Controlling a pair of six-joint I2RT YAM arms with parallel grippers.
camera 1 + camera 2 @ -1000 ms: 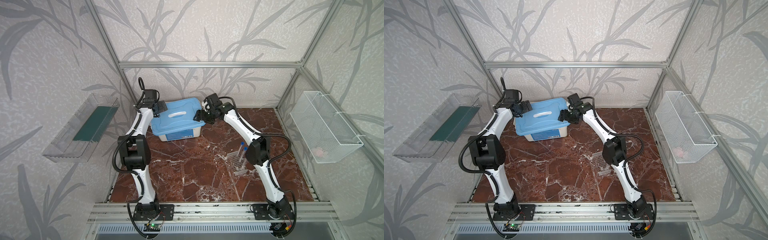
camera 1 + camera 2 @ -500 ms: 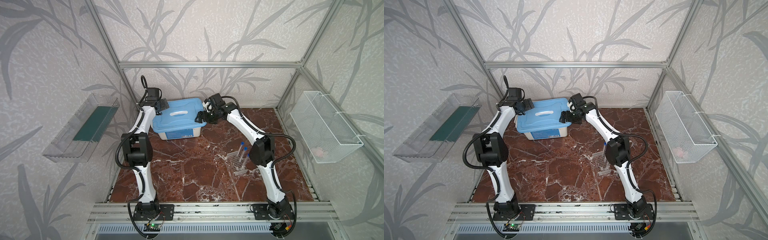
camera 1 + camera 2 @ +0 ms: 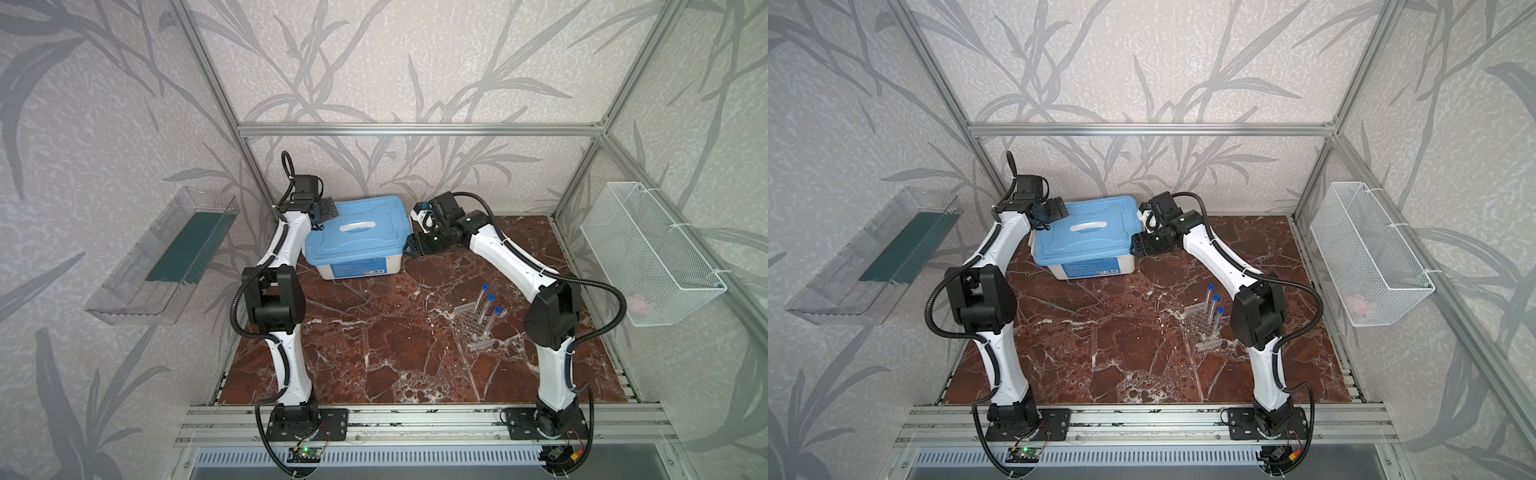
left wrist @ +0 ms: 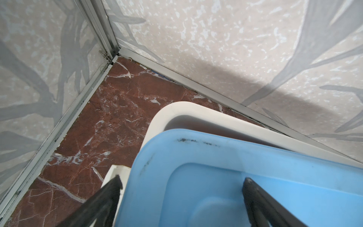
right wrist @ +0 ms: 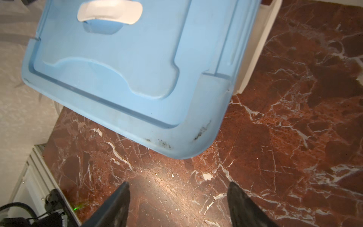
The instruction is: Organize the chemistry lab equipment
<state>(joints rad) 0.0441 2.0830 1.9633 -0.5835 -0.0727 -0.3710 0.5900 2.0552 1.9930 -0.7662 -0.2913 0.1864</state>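
Shows the left pincer (image 4: 182,182) spread wide, astride the edge of the pale blue plastic lid (image 4: 235,157) lying askew on the white plastic tub (image 4: 157,121); contact not discernible. Shows the right pincer (image 5: 178,185) apart and empty above the red marble tabletop (image 5: 275,157), just off the lid's corner. Places three clear blue-capped test tubes (image 3: 486,311) in the clear honeycomb-holed rack (image 3: 469,322), well apart from both. Versus one second earlier: right pincer drawn back from the lid, tubes unmoved.
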